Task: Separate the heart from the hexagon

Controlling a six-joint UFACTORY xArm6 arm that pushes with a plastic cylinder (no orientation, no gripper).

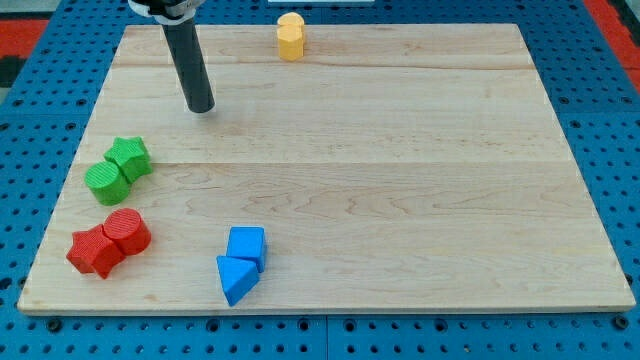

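A yellow block [290, 38] stands at the view's top edge of the wooden board [400, 170], a little left of centre. Its front looks hexagonal. Its upper part may be a second yellow piece pressed against it from behind; I cannot tell them apart, and no heart shape can be made out. My tip [201, 108] rests on the board to the left of and below the yellow block, about a hand's width away and touching no block.
A green star [131, 156] touches a green round block [106, 182] at the left edge. A red cylinder [127, 231] touches a red star [92, 252] at the lower left. A blue cube [246, 244] touches a blue triangle [236, 279] near the bottom edge.
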